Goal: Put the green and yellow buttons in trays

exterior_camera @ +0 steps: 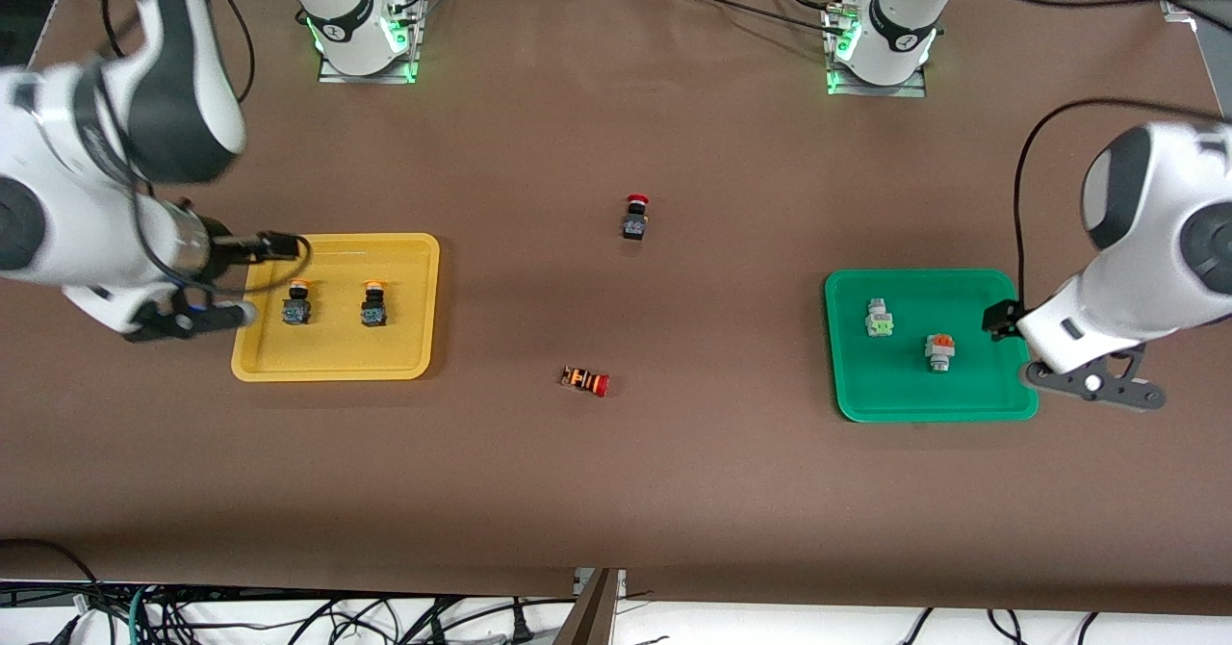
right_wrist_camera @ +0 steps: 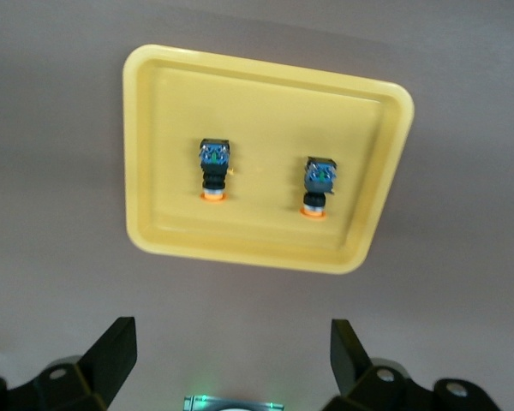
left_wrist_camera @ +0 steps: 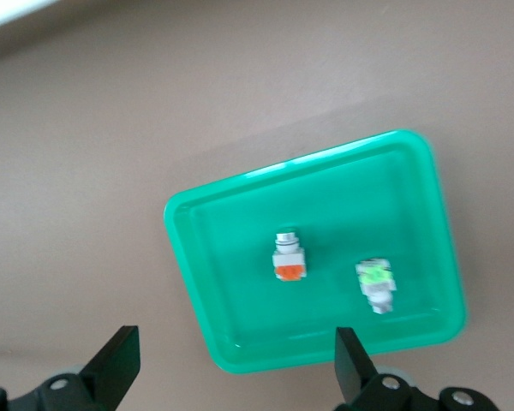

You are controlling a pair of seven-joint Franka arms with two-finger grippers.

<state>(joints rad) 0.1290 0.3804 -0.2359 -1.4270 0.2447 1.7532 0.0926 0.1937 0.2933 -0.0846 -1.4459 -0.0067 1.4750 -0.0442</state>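
The yellow tray (exterior_camera: 337,356) lies toward the right arm's end and holds two yellow-capped buttons (exterior_camera: 296,304) (exterior_camera: 373,304). The right wrist view shows the tray (right_wrist_camera: 265,111) and both buttons (right_wrist_camera: 214,169) (right_wrist_camera: 318,184). The green tray (exterior_camera: 905,385) lies toward the left arm's end and holds a white-grey button with a green block (exterior_camera: 878,319) and one with an orange block (exterior_camera: 939,351). The left wrist view shows that tray (left_wrist_camera: 240,231) and the buttons (left_wrist_camera: 377,282) (left_wrist_camera: 288,259). My right gripper (exterior_camera: 277,277) (right_wrist_camera: 231,351) is open and empty over the yellow tray's outer edge. My left gripper (exterior_camera: 1015,347) (left_wrist_camera: 238,360) is open and empty over the green tray's outer edge.
A red-capped black switch (exterior_camera: 635,217) stands on the brown table between the trays. A red-capped switch with an orange-striped body (exterior_camera: 585,380) lies nearer to the front camera. The arm bases stand along the table's back edge.
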